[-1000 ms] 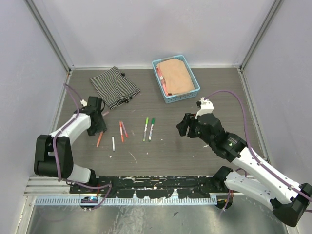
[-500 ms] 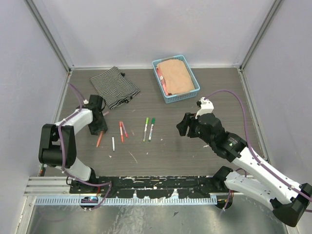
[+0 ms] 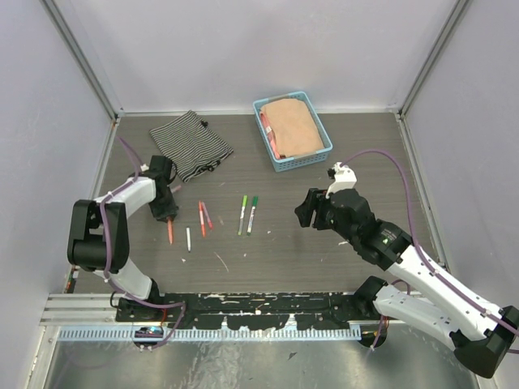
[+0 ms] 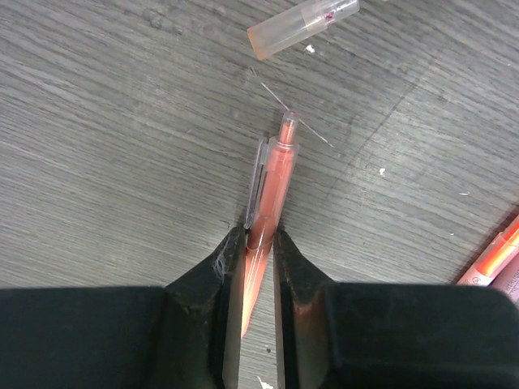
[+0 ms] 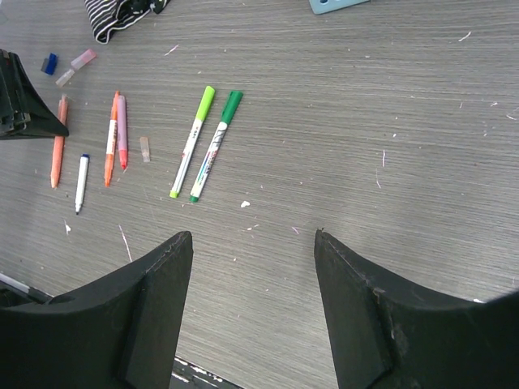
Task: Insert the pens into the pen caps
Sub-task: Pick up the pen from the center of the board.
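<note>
My left gripper (image 4: 258,235) is shut on the translucent orange-red pen (image 4: 276,174), which lies on the table pointing away from the jaws. A pale pink pen cap (image 4: 300,28) lies just beyond its far end. From above, the left gripper (image 3: 166,214) is at the table's left with the pen (image 3: 170,232) sticking out below it. More pens lie mid-table: an orange one (image 5: 111,150), a pink one (image 5: 122,130), a short white one (image 5: 81,182) and two green-capped ones (image 5: 193,142). A dark blue cap (image 5: 50,63) sits near the cloth. My right gripper (image 5: 253,235) hovers open over bare table.
A striped cloth (image 3: 190,144) lies at the back left. A blue basket (image 3: 261,121) holding a tan cloth stands at the back centre. Walls close in the table on three sides. A small translucent cap (image 5: 144,148) lies beside the pink pen.
The left gripper closed on the orange-red pen, and the pen swung from a slant to point straight toward the near edge. The right arm has not moved.
</note>
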`<state>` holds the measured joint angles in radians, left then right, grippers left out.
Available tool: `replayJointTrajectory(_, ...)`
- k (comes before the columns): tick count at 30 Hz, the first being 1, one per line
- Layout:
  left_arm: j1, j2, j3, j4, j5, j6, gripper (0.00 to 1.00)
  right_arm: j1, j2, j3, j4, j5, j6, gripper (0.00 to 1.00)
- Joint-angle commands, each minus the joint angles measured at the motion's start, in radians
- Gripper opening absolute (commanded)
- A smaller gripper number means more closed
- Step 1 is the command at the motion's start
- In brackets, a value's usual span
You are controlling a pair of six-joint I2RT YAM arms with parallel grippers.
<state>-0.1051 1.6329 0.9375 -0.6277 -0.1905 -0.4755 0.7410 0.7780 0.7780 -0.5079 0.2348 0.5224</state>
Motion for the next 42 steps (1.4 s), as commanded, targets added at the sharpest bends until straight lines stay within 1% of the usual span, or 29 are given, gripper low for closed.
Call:
replayJointTrajectory(1, 0.005, -0.009, 0.005, -0.001, 0.001, 0.005, 0.22, -0.002, -0.02, 0.054, 0.01, 0.015, -0.015, 0.67)
replayJointTrajectory(7, 0.003, -0.089, -0.01, -0.02, -0.013, 0.0, 0.13, -0.002, -0.014, 0.059, 0.019, 0.011, -0.015, 0.67)
replayJointTrajectory(11, -0.014, -0.206, -0.015, -0.029, 0.005, -0.005, 0.11, -0.002, -0.026, 0.062, 0.02, 0.033, -0.027, 0.68)
replayJointTrajectory(13, -0.03, -0.285, -0.021, -0.008, 0.074, -0.012, 0.11, -0.002, -0.046, 0.067, 0.011, 0.073, -0.05, 0.72)
replayJointTrajectory(15, -0.051, -0.35, -0.018, 0.005, 0.133, -0.018, 0.1, -0.002, -0.071, 0.077, 0.004, 0.107, -0.076, 0.82)
replayJointTrajectory(17, -0.075, -0.432, -0.003, 0.013, 0.189, -0.019, 0.07, -0.002, -0.097, 0.09, 0.003, 0.13, -0.102, 0.87)
replayJointTrajectory(20, -0.139, -0.518, 0.02, 0.046, 0.246, -0.004, 0.04, -0.002, -0.13, 0.104, 0.016, 0.152, -0.132, 0.89)
replayJointTrajectory(23, -0.242, -0.588, 0.05, 0.073, 0.248, 0.044, 0.0, -0.002, -0.161, 0.109, 0.037, 0.173, -0.154, 0.9)
replayJointTrajectory(25, -0.311, -0.631, 0.053, 0.111, 0.273, 0.07, 0.0, -0.002, -0.184, 0.101, 0.073, 0.171, -0.176, 0.9)
replayJointTrajectory(27, -0.345, -0.66, 0.046, 0.159, 0.323, 0.074, 0.0, -0.002, -0.202, 0.091, 0.111, 0.167, -0.198, 0.91)
replayJointTrajectory(30, -0.371, -0.687, 0.027, 0.236, 0.449, 0.071, 0.0, -0.002, -0.219, 0.073, 0.164, 0.157, -0.241, 0.92)
replayJointTrajectory(32, -0.394, -0.702, 0.004, 0.299, 0.522, 0.073, 0.0, -0.002, -0.217, 0.061, 0.185, 0.152, -0.269, 0.95)
replayJointTrajectory(34, -0.421, -0.696, -0.002, 0.332, 0.565, 0.082, 0.0, -0.003, -0.212, 0.052, 0.171, 0.087, -0.347, 0.95)
replayJointTrajectory(36, -0.45, -0.673, 0.011, 0.328, 0.594, 0.106, 0.0, -0.003, -0.207, 0.047, 0.152, 0.051, -0.365, 0.95)
replayJointTrajectory(39, -0.494, -0.637, 0.03, 0.317, 0.643, 0.144, 0.0, -0.002, -0.2, 0.07, 0.104, -0.191, -0.457, 0.96)
replayJointTrajectory(42, -0.552, -0.602, 0.052, 0.312, 0.63, 0.17, 0.0, -0.002, -0.181, 0.079, 0.092, -0.363, -0.537, 0.95)
